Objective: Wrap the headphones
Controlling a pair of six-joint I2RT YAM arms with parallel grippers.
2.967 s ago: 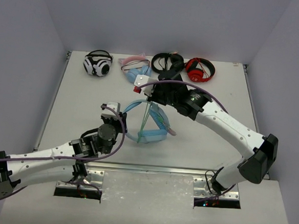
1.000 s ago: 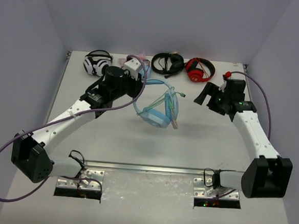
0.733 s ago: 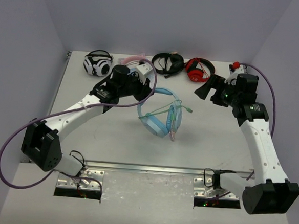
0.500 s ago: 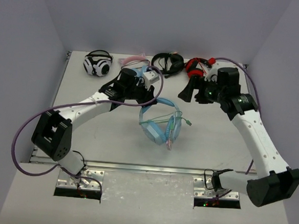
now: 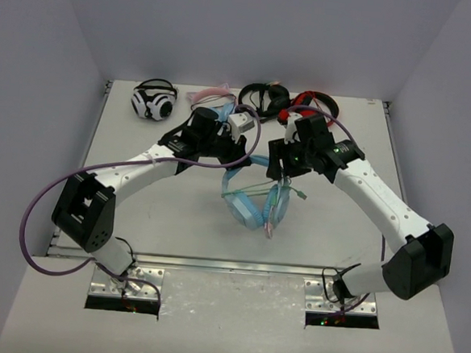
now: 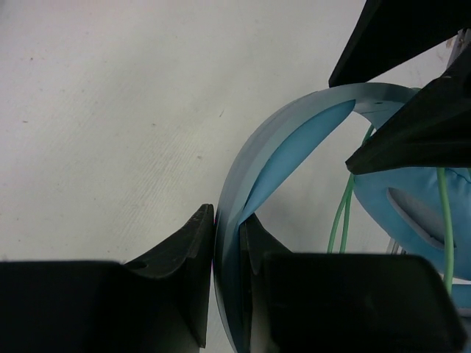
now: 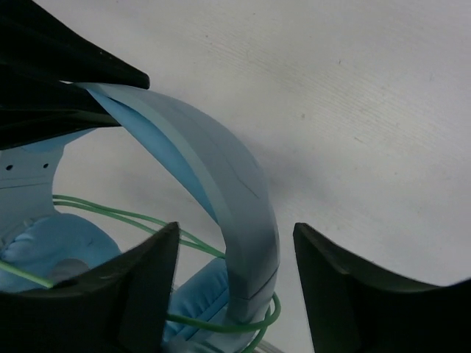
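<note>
Blue headphones [image 5: 248, 203] hung over mid-table [image 5: 136, 210], green cable [image 7: 132, 215] looped round them. My left gripper [image 6: 228, 235] pinched the headband [image 7: 235, 176] tight; my right gripper [image 7: 235, 232] stood open astride it, not touching.

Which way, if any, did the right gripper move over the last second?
Yes. The right gripper swung left in the top view, away from the table's right edge, and straddles the headphones' headband, jaws open.

I'm counting five headsets: light-blue headphones [image 5: 248, 208], white headset [image 5: 153, 101], pink-eared headset [image 5: 212, 100], black headset [image 5: 262, 97], red headset [image 5: 315, 97], plus two arms, left arm [image 5: 139, 171] and right arm [image 5: 373, 196].
</note>
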